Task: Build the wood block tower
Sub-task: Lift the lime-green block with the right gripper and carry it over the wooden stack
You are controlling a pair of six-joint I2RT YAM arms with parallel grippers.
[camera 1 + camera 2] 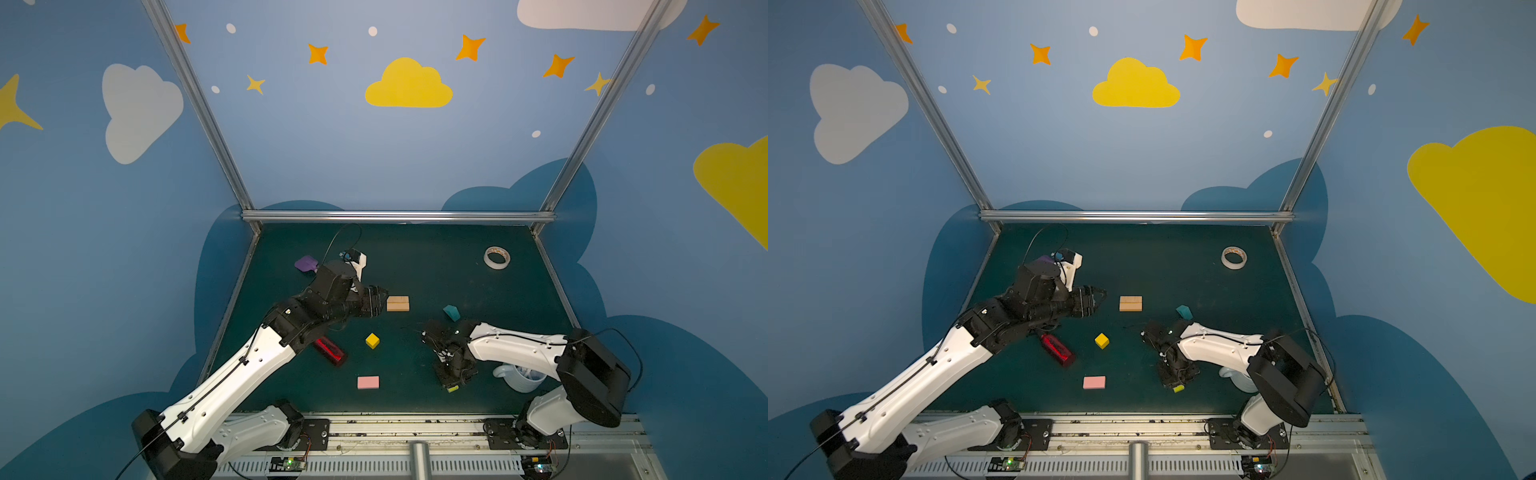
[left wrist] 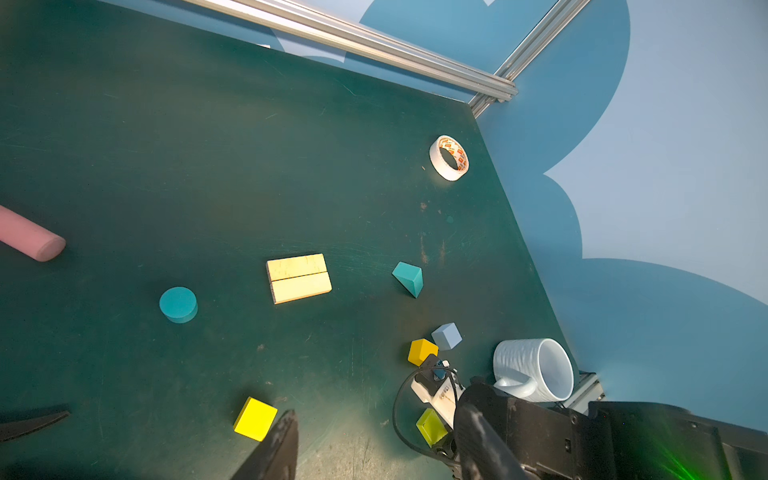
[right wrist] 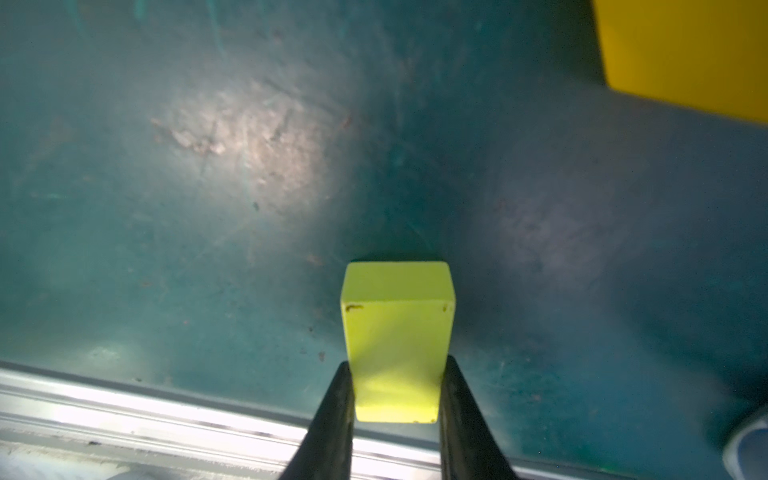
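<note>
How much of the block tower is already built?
Built: only the two tan bars, side by side, apparently the base. In hand: the right gripper clamps the lime slab. Left: pink slab, two yellow cubes, pale-blue cube, teal cylinder and teal house-shape lie loose.

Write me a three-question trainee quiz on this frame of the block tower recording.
1. True or false: the two tan bars lie side by side, touching.
2. The slab gripped by the right gripper is: A pink, B lime, C tan.
3. What does the left gripper hold?
Key: 1 true. 2 B. 3 nothing; its jaws stand open.
</note>
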